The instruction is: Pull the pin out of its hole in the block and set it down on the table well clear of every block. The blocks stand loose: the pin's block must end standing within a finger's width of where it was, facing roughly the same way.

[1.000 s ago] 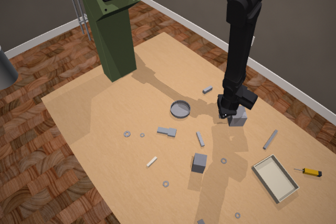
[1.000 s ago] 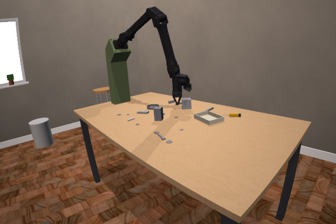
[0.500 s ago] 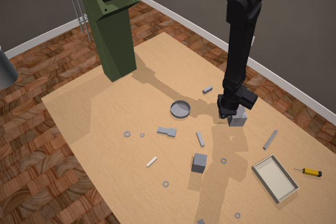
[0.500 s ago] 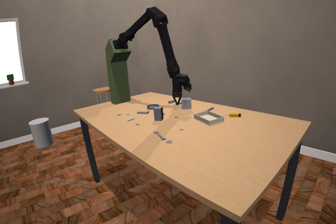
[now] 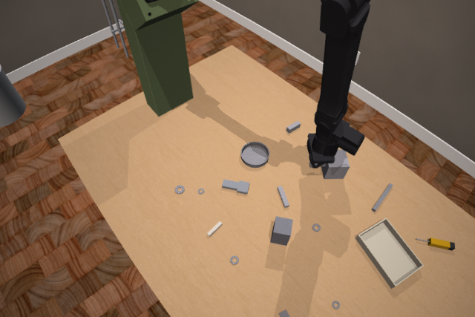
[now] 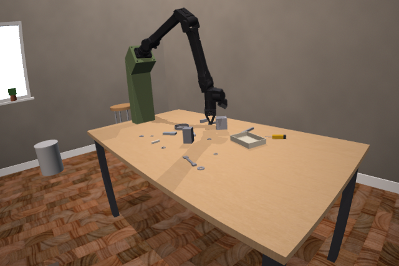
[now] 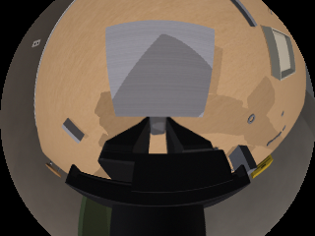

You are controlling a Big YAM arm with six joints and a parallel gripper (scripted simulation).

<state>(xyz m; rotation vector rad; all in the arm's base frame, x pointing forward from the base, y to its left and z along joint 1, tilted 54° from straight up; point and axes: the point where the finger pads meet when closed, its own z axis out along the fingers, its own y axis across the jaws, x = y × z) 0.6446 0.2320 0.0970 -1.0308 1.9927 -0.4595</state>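
The black arm rose from its base, bent sharply at the elbow and dropped steeply toward the far right of the table, where its downward-pointing gripper was clamped on the pin.
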